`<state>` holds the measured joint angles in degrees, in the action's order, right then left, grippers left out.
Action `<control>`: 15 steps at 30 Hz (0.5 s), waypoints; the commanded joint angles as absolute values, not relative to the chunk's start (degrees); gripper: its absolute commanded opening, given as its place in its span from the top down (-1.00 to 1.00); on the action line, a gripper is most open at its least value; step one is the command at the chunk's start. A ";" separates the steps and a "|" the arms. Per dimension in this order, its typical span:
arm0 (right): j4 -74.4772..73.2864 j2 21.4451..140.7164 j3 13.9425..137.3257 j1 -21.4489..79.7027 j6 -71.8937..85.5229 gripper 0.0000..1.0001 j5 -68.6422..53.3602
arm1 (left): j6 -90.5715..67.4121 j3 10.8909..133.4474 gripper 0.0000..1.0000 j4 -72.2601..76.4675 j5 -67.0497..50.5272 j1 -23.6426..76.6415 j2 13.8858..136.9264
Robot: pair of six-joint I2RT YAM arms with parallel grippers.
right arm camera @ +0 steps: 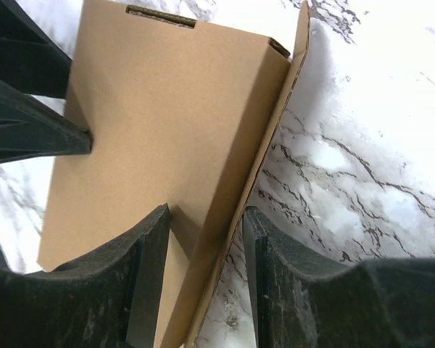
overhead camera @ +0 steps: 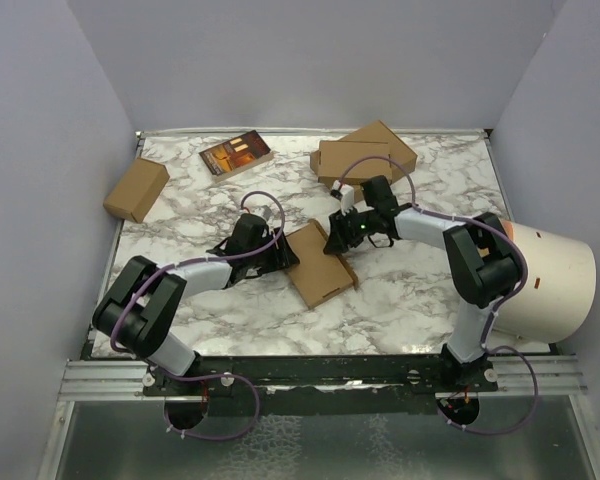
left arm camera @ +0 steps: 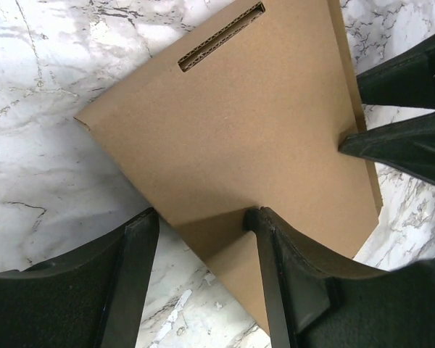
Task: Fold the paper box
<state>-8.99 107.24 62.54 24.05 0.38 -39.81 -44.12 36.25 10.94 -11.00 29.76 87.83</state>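
Observation:
The paper box (overhead camera: 321, 266) lies flat on the marble table between both arms, a thin brown cardboard mailer with a slit (left arm camera: 221, 36) near its near edge. My left gripper (overhead camera: 288, 255) is at its left end. In the left wrist view the left gripper (left arm camera: 203, 217) is open: one finger (left arm camera: 275, 268) rests on the box top and the other (left arm camera: 130, 275) hangs over the table. My right gripper (overhead camera: 335, 240) is at the box's far right corner. The right gripper (right arm camera: 206, 212) is open and straddles the box's raised side flap (right arm camera: 275, 130).
Two stacked ready-folded brown boxes (overhead camera: 365, 155) sit at the back right. A small thicker carton (overhead camera: 136, 188) lies at the back left, with a dark printed book-like item (overhead camera: 236, 155) between them. A large white cylinder (overhead camera: 545, 285) stands off the table's right edge.

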 commanded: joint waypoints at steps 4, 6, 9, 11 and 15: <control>-13.72 104.36 64.71 31.59 -8.15 0.25 -26.70 | -43.21 38.53 -0.15 10.51 -10.51 29.99 89.37; -14.23 104.30 65.29 33.45 -8.65 0.33 -24.12 | -43.27 38.91 -0.15 10.67 -10.78 30.04 89.70; -14.71 104.22 65.84 35.40 -9.04 0.46 -21.49 | -43.35 39.33 -0.15 11.11 -11.21 30.06 90.20; -14.99 104.18 66.16 36.27 -9.15 0.51 -20.54 | -43.46 39.62 -0.15 11.33 -11.50 30.06 90.56; -16.33 104.90 67.25 36.73 -8.34 0.50 -22.16 | -43.08 40.18 -0.15 11.23 -11.40 29.98 91.04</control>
<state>-14.81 104.31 65.76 33.80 -8.25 -20.16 -43.94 38.22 8.84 -11.03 29.36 89.03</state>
